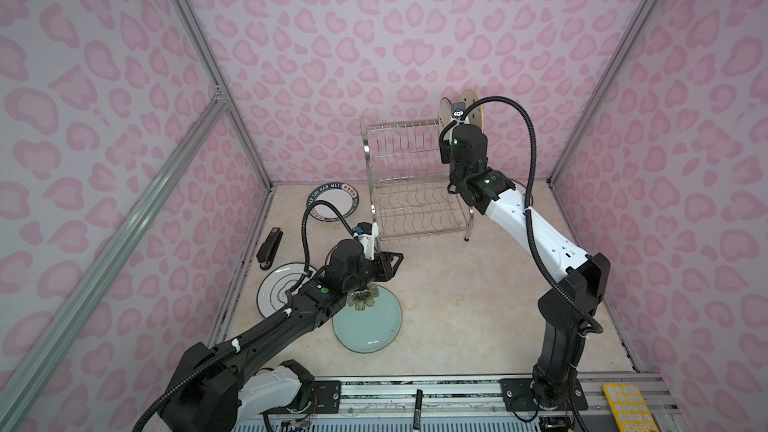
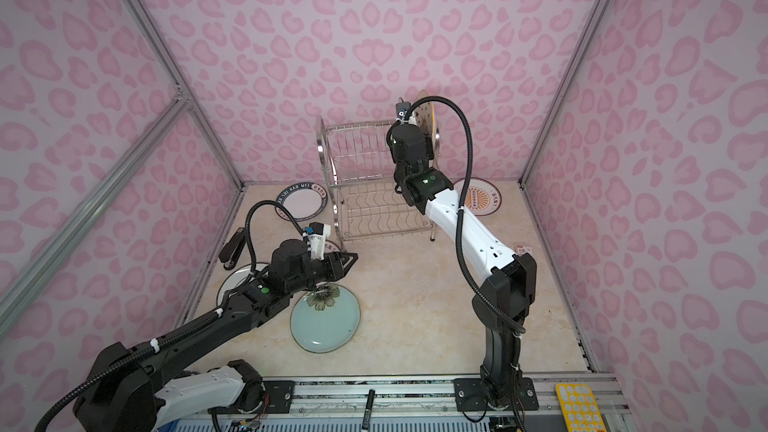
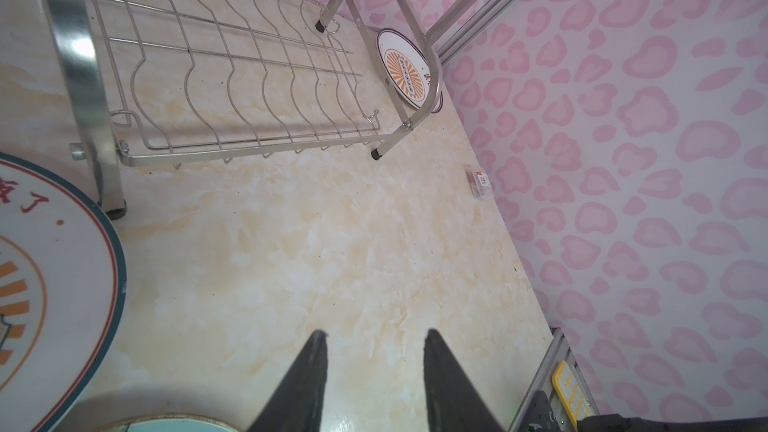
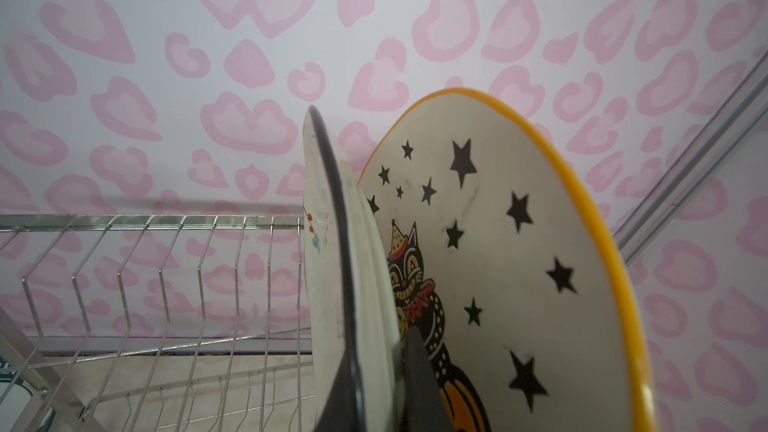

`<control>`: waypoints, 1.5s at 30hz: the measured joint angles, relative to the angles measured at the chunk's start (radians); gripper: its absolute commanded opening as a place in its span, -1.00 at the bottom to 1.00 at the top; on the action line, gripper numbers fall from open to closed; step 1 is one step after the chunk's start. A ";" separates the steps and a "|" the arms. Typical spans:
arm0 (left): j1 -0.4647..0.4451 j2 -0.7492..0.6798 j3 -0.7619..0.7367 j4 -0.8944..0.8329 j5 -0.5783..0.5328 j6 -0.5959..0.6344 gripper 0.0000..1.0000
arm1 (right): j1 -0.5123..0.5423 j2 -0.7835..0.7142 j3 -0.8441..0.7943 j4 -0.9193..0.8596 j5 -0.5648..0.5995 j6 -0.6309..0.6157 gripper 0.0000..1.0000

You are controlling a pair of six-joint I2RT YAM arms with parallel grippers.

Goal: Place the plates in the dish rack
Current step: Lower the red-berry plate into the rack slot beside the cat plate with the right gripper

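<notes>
Now my right pincer (image 4: 382, 376) clamps the dark-rimmed white plate (image 4: 324, 284) upright beside the cat plate (image 4: 498, 243) on the rack (image 1: 368, 160), upper middle in a top view; next, I'd seat it and release.

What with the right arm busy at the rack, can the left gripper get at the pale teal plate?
Probably yes: the left gripper hangs open beside the pale teal plate, which lies flat, nothing on it.

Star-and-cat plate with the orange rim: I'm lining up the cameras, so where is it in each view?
Both top views: orange-rimmed star-and-cat plate upright at the right end of the steel wire dish rack.
Left wrist: not in it.
Right wrist: close up, behind the dark-rimmed white plate.
Shared landmark: the rack.
</notes>
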 measured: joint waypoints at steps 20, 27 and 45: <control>0.000 0.004 -0.003 0.000 -0.004 -0.001 -0.17 | -0.060 -0.052 -0.081 0.014 -0.102 0.120 -1.00; 0.000 0.008 -0.003 0.000 -0.004 -0.001 -0.17 | -0.068 -0.056 -0.081 -0.001 -0.133 0.141 -0.85; 0.000 0.021 -0.004 0.001 -0.003 -0.001 -0.17 | -0.070 -0.078 -0.083 0.004 -0.168 0.157 -0.38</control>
